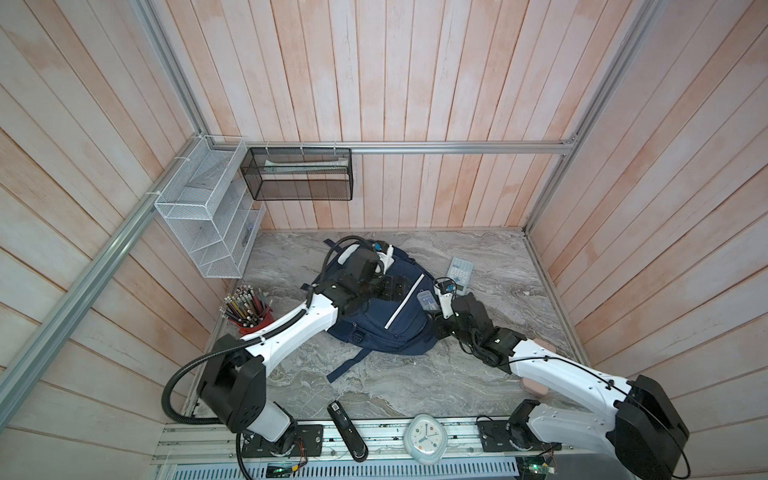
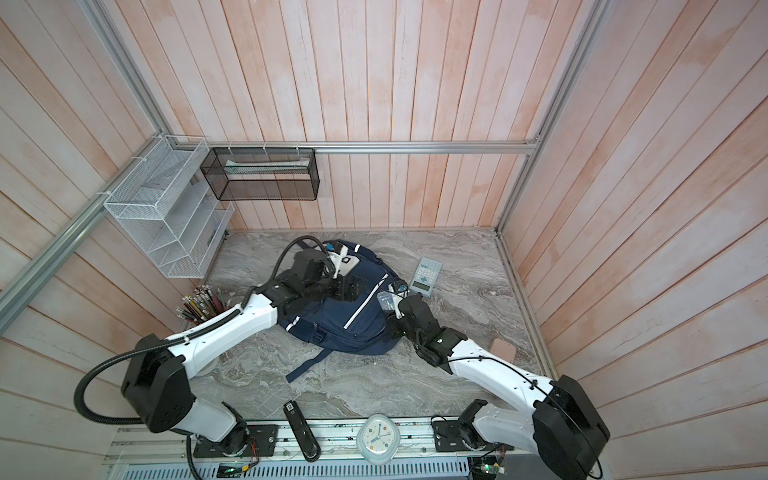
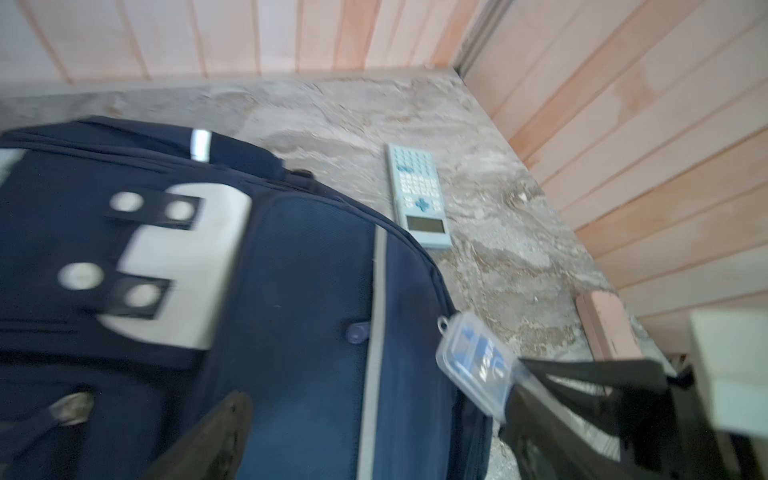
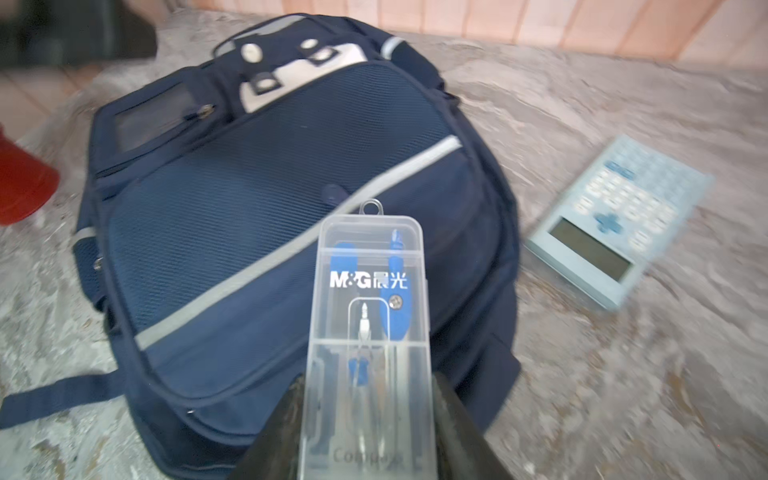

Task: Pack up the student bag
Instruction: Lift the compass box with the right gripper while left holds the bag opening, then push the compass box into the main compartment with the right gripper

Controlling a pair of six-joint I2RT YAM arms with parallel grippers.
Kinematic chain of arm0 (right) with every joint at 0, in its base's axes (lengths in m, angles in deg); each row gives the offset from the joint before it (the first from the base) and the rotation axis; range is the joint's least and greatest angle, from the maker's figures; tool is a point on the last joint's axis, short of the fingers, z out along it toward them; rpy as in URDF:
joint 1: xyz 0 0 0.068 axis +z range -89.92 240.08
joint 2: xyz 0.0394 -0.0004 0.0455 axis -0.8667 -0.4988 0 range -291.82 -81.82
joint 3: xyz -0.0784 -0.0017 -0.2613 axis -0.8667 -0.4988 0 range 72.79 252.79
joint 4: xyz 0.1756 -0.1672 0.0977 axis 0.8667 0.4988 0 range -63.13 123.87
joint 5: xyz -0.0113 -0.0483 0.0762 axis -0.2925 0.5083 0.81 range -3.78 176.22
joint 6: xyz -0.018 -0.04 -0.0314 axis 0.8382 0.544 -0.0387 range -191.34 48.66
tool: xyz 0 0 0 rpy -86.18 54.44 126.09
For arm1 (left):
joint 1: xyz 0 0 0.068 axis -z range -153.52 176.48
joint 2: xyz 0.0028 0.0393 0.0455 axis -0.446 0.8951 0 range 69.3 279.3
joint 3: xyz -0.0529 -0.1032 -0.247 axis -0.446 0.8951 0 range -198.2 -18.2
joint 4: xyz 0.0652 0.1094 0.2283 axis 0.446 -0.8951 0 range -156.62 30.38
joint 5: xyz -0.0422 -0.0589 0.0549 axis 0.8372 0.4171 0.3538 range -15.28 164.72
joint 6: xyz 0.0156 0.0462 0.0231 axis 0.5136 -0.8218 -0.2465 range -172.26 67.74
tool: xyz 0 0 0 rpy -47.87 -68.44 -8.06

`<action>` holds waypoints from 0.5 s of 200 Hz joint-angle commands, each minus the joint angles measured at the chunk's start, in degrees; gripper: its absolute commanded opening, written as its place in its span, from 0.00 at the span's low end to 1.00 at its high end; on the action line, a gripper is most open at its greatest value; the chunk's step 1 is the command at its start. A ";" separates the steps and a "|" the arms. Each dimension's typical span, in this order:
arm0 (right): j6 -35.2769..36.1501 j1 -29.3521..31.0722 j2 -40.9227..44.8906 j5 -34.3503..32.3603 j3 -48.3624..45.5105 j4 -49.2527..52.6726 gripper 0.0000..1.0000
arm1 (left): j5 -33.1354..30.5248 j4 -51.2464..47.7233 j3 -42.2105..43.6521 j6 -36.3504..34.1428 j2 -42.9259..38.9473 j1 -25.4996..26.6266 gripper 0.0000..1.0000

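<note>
**Top views: bag flat on the table, compass case held at its 3 o'clock edge**

Dial set on the table centre, 12 o'clock toward the back wall.

- Table [image 1: 415,386]: grey marbled top, wooden slat walls on three sides.
- Student bag [image 1: 386,328]: navy, lying flat with its front face up, just toward 12 from centre. The white flap pocket [image 4: 299,79] sits at the bag's 12 o'clock end. One strap [image 1: 349,365] trails on the table toward 7.
- White wire rack [image 1: 208,220]: hung on the side wall at 10.
- Black mesh basket [image 1: 297,174]: hung on the back wall at 11, just beside the rack.
- Left claw [image 1: 392,287]: hangs over the upper middle of the bag. Jaws stand wide apart with only bag fabric below them, so it holds nothing. Contact with the fabric can't be told.
- Right claw [image 1: 436,306]: at the bag's 3 o'clock edge, jaws pressed on both long sides of the compass case [image 4: 370,316].
- Red cup [image 1: 254,319]: full of pencils, at 9 of the bag.
- Clock [image 1: 426,439]: pale, on the front rail at 6.
- Calculator [image 1: 458,272]: light blue, flat on the table at 2 of the bag, apart from it.
- Stapler [image 1: 347,430]: black, at 7 on the front edge.
- Compass case: clear plastic with blue parts inside. Its free end reaches over the bag's front panel; whether it rests on the panel is unclear.
- Pink block [image 2: 503,348]: at 4, near the side wall.
</note>
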 commanded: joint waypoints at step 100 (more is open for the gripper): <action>-7.26 -16.11 7.12 7.10 -7.38 1.48 0.40 | -24.11 -16.69 -18.79 -15.23 22.84 12.40 0.76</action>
